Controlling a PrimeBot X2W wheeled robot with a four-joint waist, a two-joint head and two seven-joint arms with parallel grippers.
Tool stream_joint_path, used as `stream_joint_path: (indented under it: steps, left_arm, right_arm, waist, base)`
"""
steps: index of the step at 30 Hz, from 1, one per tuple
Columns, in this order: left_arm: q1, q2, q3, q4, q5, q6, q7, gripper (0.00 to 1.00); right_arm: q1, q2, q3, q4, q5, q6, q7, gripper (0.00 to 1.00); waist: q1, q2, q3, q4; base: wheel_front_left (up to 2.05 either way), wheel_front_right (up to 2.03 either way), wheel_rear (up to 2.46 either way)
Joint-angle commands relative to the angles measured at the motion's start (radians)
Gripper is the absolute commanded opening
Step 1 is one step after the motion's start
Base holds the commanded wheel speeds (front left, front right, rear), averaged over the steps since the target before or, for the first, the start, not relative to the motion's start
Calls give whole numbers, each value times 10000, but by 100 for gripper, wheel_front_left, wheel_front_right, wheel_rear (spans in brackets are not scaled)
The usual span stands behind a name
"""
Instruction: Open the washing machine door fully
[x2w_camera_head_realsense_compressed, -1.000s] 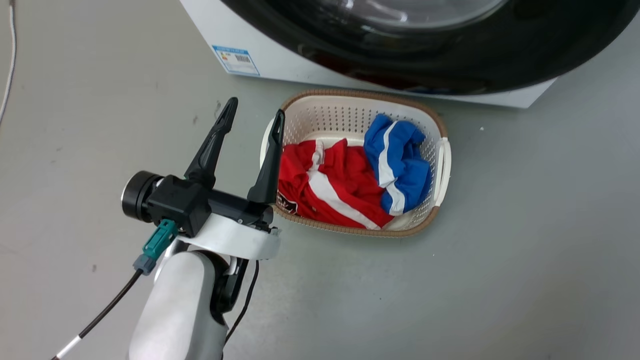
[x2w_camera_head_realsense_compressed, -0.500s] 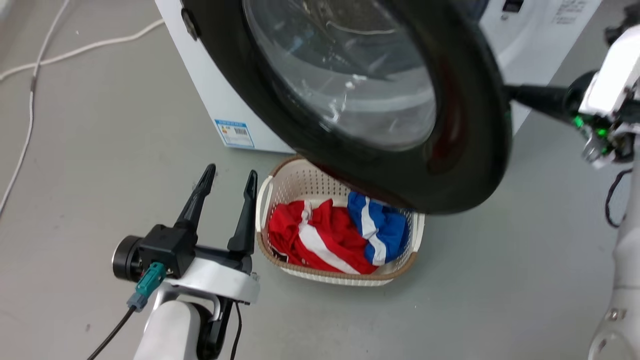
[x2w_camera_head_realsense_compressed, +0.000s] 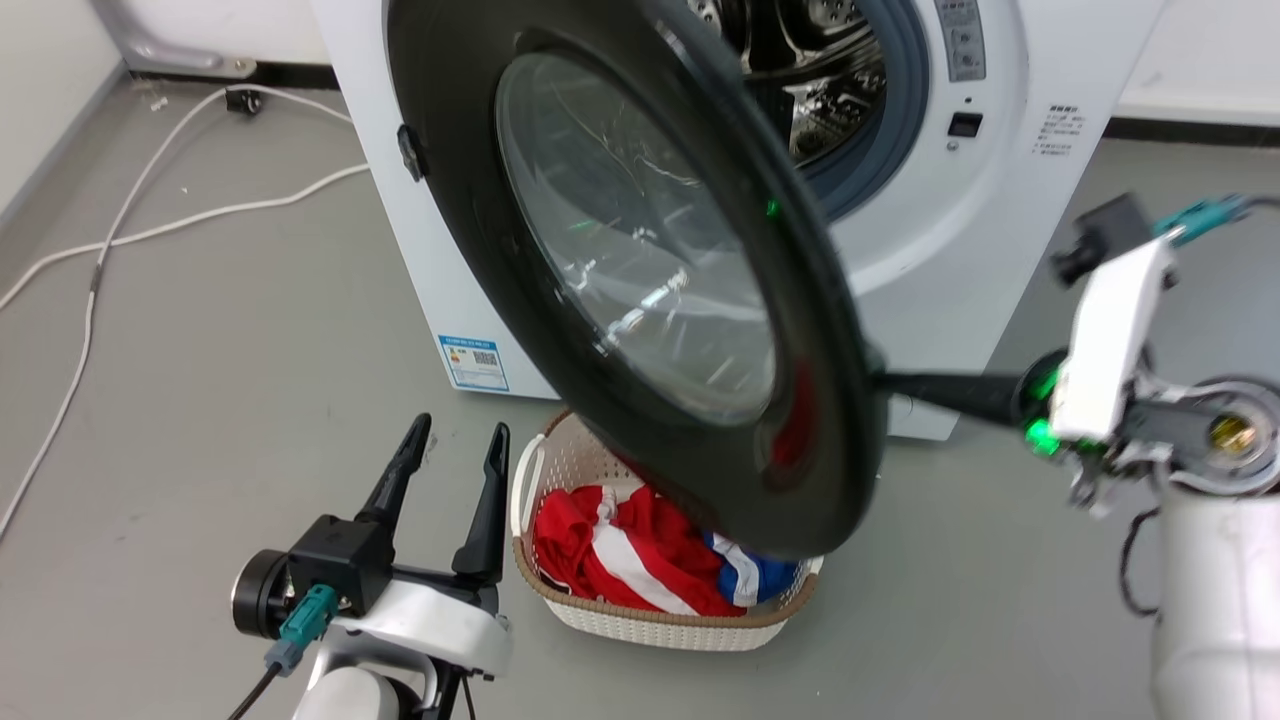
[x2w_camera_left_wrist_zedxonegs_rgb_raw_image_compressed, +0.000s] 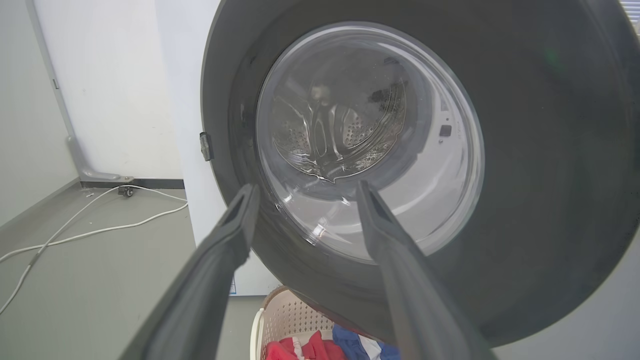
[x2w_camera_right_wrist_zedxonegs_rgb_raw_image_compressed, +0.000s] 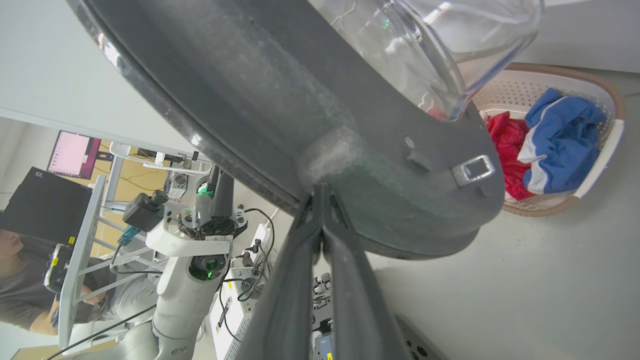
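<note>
The washing machine (x2w_camera_head_realsense_compressed: 940, 250) stands at the back, its steel drum (x2w_camera_head_realsense_compressed: 820, 70) uncovered. The washing machine door (x2w_camera_head_realsense_compressed: 640, 270), a black disc with a clear bulging window, hangs swung out on its left hinge, over the basket. My right gripper (x2w_camera_head_realsense_compressed: 885, 382) reaches in from the right to the door's free edge. In the right wrist view the right gripper (x2w_camera_right_wrist_zedxonegs_rgb_raw_image_compressed: 320, 187) is shut, its tips against the door's inner face (x2w_camera_right_wrist_zedxonegs_rgb_raw_image_compressed: 280, 100). My left gripper (x2w_camera_head_realsense_compressed: 455, 445) stands open low at the left, apart from the door. The left gripper (x2w_camera_left_wrist_zedxonegs_rgb_raw_image_compressed: 306, 187) faces the door's outer side (x2w_camera_left_wrist_zedxonegs_rgb_raw_image_compressed: 525, 150).
A white laundry basket (x2w_camera_head_realsense_compressed: 650, 625) with red and blue clothes sits on the floor under the door's lower edge, right beside my left fingers. White cables (x2w_camera_head_realsense_compressed: 150, 230) trail across the floor at the left. A person (x2w_camera_right_wrist_zedxonegs_rgb_raw_image_compressed: 20, 285) sits at a desk behind the robot.
The head camera has tilted up, so the picture shifted down, bringing the drum, the machine's front and my right arm into view. My left gripper stays open beside the basket.
</note>
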Motion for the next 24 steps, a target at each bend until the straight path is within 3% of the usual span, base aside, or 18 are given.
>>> stream_joint_path:
  steps: [1,14,20,24]
  left_arm:
    - [111,-8,-12,45,-56,4,-25,100]
    - [293,43,-240,232,-140,4,-25,100]
    - [438,53,-204,268,-194,4,-25,100]
    - [480,84,-173,287,-202,3,-25,100]
  right_arm:
    - [332,109,254,-63,228,21,-39,0]
    - [1332,118,2117,-276,1466,9,-1236,0]
    - [1551,88,2182,-448,1595,11,-1943,0]
    - [1785,70,1900,-674,1454,11,-3136,0]
  waist:
    - [3,0,-130,8]
    - [3,0,-535,119]
    - [3,0,-684,59]
    - [3,0,-775,-118]
  base:
    - [0,0,0]
    - [0,0,0]
    - [0,0,0]
    - [0,0,0]
